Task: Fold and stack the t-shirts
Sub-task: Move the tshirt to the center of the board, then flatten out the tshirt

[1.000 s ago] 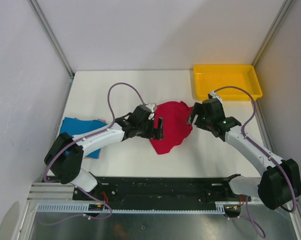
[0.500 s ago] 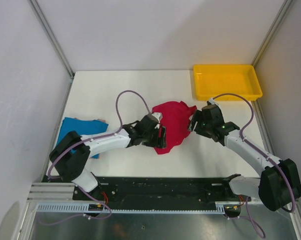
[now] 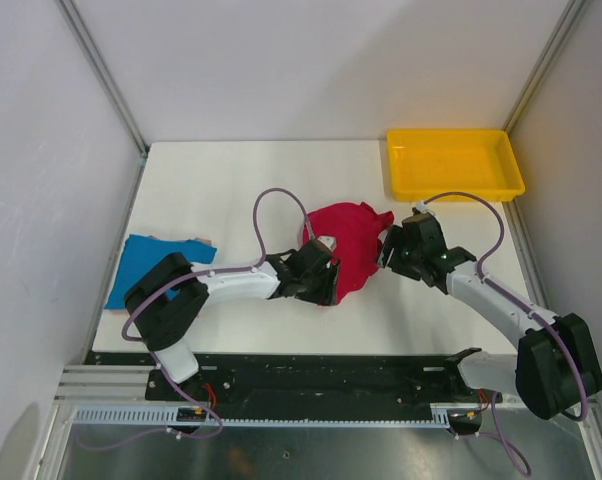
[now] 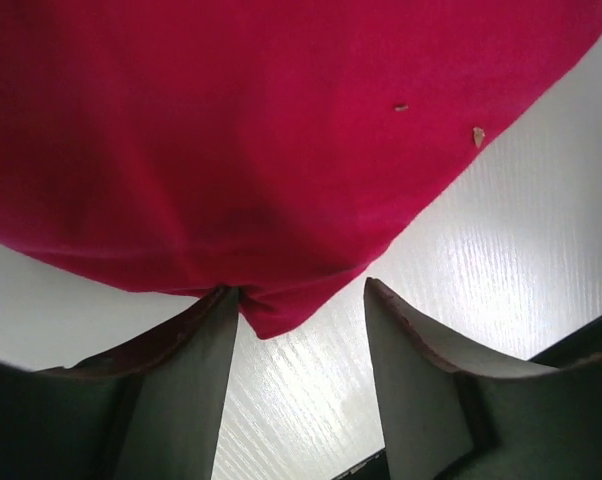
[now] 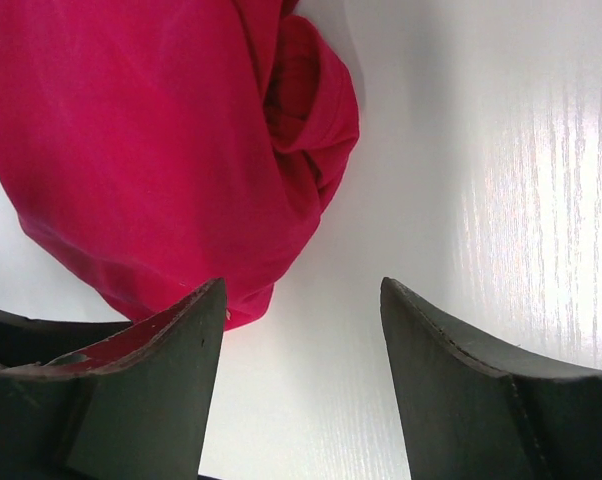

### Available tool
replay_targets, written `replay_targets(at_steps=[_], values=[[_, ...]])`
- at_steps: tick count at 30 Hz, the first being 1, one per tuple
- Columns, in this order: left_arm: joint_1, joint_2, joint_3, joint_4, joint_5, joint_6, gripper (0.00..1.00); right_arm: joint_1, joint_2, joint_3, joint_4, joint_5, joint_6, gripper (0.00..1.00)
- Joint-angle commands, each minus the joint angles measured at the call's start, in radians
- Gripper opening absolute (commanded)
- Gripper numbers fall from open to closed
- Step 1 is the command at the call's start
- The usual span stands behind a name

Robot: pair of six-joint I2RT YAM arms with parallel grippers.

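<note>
The crimson red t-shirt [image 3: 347,243] lies crumpled on the white table's middle. It fills the top of the left wrist view [image 4: 261,140] and the upper left of the right wrist view [image 5: 151,150]. My left gripper [image 3: 324,288] is open at the shirt's near left edge, its left finger touching the cloth corner [image 4: 271,318]. My right gripper [image 3: 385,254] is open and empty at the shirt's right edge, the hem beside its left finger. The bright blue t-shirt [image 3: 144,266] lies at the table's left side.
A yellow plastic tray [image 3: 453,163] stands at the far right corner. The table's near edge with a black rail [image 3: 331,372] runs just below the grippers. Grey walls close in on the left, back and right.
My left gripper has moved right and nearer along the red shirt's left edge to its near corner. My right gripper has come slightly down and left, close to the shirt's right edge.
</note>
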Motion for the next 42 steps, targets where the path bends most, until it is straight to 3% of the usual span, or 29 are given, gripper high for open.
replay_targets(at_steps=[1, 3, 8, 10, 19, 27, 42], values=[[-0.007, 0.012, 0.031, 0.02, -0.104, -0.015, 0.55, 0.005, 0.004, -0.013, 0.038, -0.007, 0.012, 0.67], [-0.006, -0.004, 0.035, 0.019, -0.135, -0.008, 0.45, 0.005, 0.012, -0.014, 0.046, -0.012, 0.013, 0.66], [0.016, -0.114, 0.027, 0.01, -0.22, 0.003, 0.09, 0.001, 0.024, -0.015, 0.067, -0.021, 0.011, 0.65], [0.038, -0.182, 0.021, 0.002, -0.243, 0.005, 0.02, 0.0, 0.034, -0.015, 0.077, -0.023, 0.011, 0.65], [0.172, -0.444, -0.015, -0.031, -0.353, -0.025, 0.0, -0.014, 0.097, -0.015, 0.155, -0.074, 0.045, 0.6], [0.265, -0.4, 0.023, -0.035, -0.299, -0.018, 0.0, 0.029, 0.185, -0.007, 0.241, -0.089, 0.059, 0.49], [0.291, -0.414, 0.023, -0.045, -0.282, 0.001, 0.0, 0.139, 0.314, 0.044, 0.306, 0.052, 0.017, 0.51]])
